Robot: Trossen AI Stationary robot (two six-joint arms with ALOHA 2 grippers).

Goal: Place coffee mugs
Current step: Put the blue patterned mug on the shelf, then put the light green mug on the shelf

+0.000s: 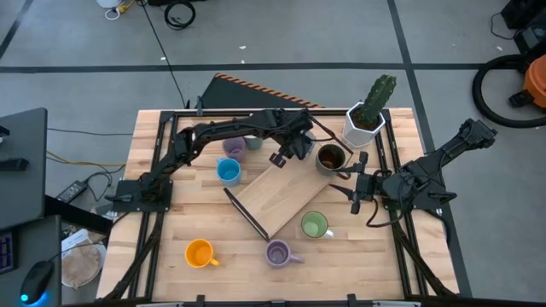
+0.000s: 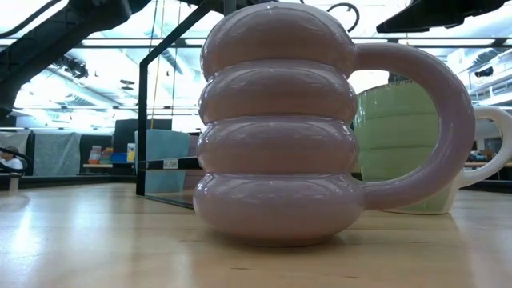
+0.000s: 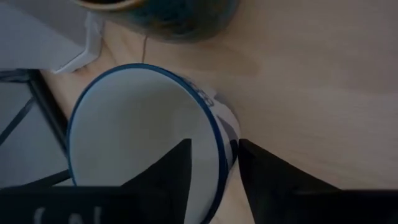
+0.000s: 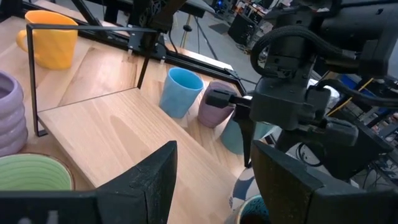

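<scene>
The left gripper (image 1: 290,152) reaches over the far end of a pale wooden shelf board with a thin black wire frame (image 1: 277,194). In its wrist view its two dark fingers (image 3: 171,171) straddle the blue-trimmed rim of a white mug (image 3: 146,134), one inside the mug and one outside, spread slightly apart from the wall. Just beside that mug sits a dark teal glazed mug (image 1: 331,159).

The right gripper (image 1: 351,193) hovers beside the board's right edge with its fingers spread and nothing between them.

On the light wooden table (image 1: 162,230) stand a sky-blue mug (image 1: 228,170) and a lilac mug (image 1: 234,146) to the left of the board, a pale green ribbed mug (image 1: 315,225) and a lilac ringed mug (image 1: 278,252) near the front, and an orange mug (image 1: 199,252) at the front left. A white faceted pot holding a green cactus (image 1: 368,115) stands at the back right.

Around the table lie a grey floor, cables and a monitor.
</scene>
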